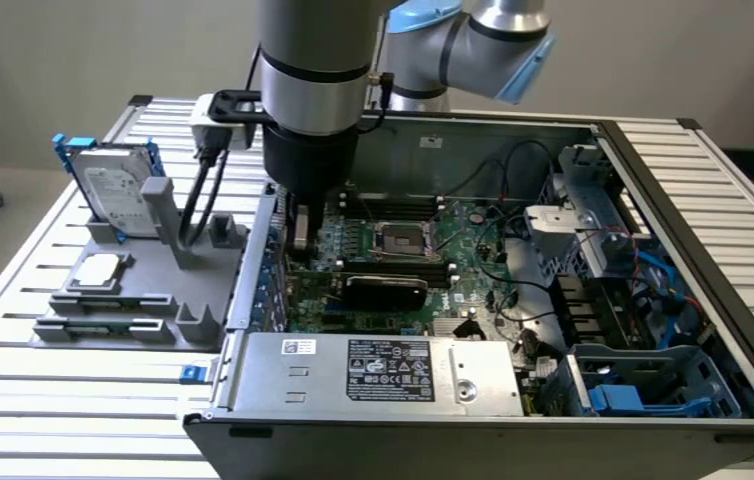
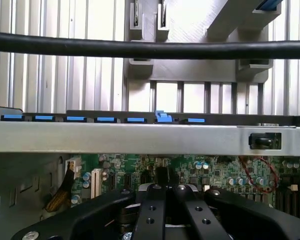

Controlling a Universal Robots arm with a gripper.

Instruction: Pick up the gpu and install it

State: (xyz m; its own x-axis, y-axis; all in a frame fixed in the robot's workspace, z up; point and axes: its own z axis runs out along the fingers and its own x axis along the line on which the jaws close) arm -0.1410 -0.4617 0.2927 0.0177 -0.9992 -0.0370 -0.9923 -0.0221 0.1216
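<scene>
Progress: mostly done, by the look of it. The gpu [image 1: 384,290], a green board w/ black rectangular shroud, sits low inside the open dark-grey computer case [image 1: 677,200], on the green motherboard [image 1: 464,225] below the CPU socket. It looks seated in a slot, but I can't confirm it's fully home. The black gripper [image 1: 300,235] is down inside the case by the wall on the exterior view's left, just beside the card's end. Contact is unclear.

The exterior view gives the layout, incl. the grey parts holder [image 1: 150,285] outside the case w/ the silver hard drive [image 1: 117,195]. The wrist view gives the gripper [image 2: 167,197] up close: fingers pressed together, nothing visible between them, w/ the case's silver wall [image 2: 115,137] beyond.
</scene>
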